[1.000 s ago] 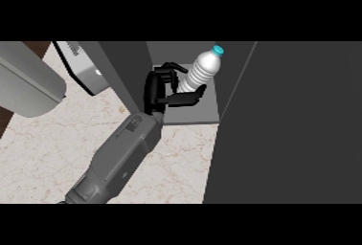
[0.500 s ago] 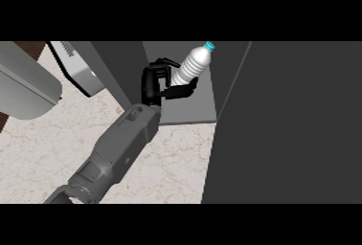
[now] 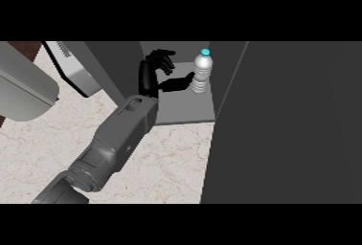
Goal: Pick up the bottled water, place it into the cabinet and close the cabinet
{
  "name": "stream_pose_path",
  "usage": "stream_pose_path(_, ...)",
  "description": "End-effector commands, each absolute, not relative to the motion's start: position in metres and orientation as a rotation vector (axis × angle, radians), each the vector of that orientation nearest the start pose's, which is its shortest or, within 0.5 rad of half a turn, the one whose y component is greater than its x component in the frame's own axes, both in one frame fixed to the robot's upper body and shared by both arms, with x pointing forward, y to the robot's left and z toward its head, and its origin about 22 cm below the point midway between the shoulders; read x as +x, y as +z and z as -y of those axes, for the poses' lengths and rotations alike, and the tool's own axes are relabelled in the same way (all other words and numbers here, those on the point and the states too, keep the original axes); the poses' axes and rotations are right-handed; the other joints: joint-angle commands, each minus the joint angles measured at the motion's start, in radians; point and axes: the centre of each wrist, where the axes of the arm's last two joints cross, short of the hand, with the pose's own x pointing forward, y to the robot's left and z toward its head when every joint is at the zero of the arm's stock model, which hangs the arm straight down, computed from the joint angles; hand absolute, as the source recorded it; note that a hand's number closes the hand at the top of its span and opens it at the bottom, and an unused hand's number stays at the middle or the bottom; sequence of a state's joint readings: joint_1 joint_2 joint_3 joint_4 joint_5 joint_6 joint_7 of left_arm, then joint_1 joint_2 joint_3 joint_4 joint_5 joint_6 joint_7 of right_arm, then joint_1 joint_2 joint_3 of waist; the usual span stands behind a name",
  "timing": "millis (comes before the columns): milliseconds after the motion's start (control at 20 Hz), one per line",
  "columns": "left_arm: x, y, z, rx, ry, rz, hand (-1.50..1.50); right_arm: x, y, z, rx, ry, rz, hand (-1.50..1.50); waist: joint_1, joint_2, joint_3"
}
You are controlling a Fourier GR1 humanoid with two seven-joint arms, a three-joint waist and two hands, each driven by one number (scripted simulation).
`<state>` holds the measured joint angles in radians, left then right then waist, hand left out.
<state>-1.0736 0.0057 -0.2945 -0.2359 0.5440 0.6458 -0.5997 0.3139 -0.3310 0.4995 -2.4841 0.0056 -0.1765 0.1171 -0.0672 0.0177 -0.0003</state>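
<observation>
Bottled water (image 3: 202, 72), one bottle with a blue cap, stands upright on the grey shelf (image 3: 185, 111) inside the open cabinet (image 3: 290, 119). One hand (image 3: 154, 72), the left, is just beside it; its fingers (image 3: 164, 61) are spread apart, thumb touching the bottle. One marble bench (image 3: 163, 167) lies below.

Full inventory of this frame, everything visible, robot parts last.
bottled water: 1, clear with blue cap, upright on the cabinet shelf
cabinet: 1, dark grey, open, shelf at centre
cabinet door: 1, dark grey, fills the right side
counter: 1, beige marble, lower left
grey appliance: 1, upper left, type unclear
rounded grey object: 1, left edge, type unclear
forearm: 1, grey, left
hand: 1, black, fingers spread, thumb by the bottle
</observation>
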Motion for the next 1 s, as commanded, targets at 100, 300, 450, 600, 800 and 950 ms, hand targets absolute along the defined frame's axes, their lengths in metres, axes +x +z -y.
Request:
stream_pose_path(100, 0.421, 0.016, -0.099, 0.404, -0.009, 1.766, -1.50, 0.096, 0.166, 0.195, 0.293, 0.263, 1.981, -1.50, -0.009, 0.007, -0.001)
stream_pose_path(300, 0.423, 0.019, -0.098, 0.360, 0.014, 1.772, -1.50, 0.102, 0.168, 0.197, 0.280, 0.253, 1.976, -1.50, -0.012, 0.011, -0.001)
stream_pose_path(450, 0.427, 0.027, -0.096, 0.341, 0.031, 1.763, -1.50, 0.100, 0.162, 0.195, 0.292, 0.255, 1.981, -1.50, -0.012, 0.009, -0.001)
stream_pose_path(600, 0.428, 0.030, -0.095, 0.295, 0.063, 1.780, -1.50, 0.105, 0.155, 0.193, 0.290, 0.255, 1.988, -1.50, -0.017, 0.008, 0.000)
stream_pose_path(800, 0.429, 0.025, -0.108, 0.315, -0.019, 1.815, -1.50, 0.102, 0.161, 0.199, 0.301, 0.258, 1.975, -1.50, -0.009, 0.010, 0.000)
stream_pose_path(950, 0.428, 0.030, -0.095, 0.272, -0.029, 1.820, -1.50, 0.098, 0.161, 0.193, 0.299, 0.241, 1.978, -1.50, -0.012, 0.004, -0.001)
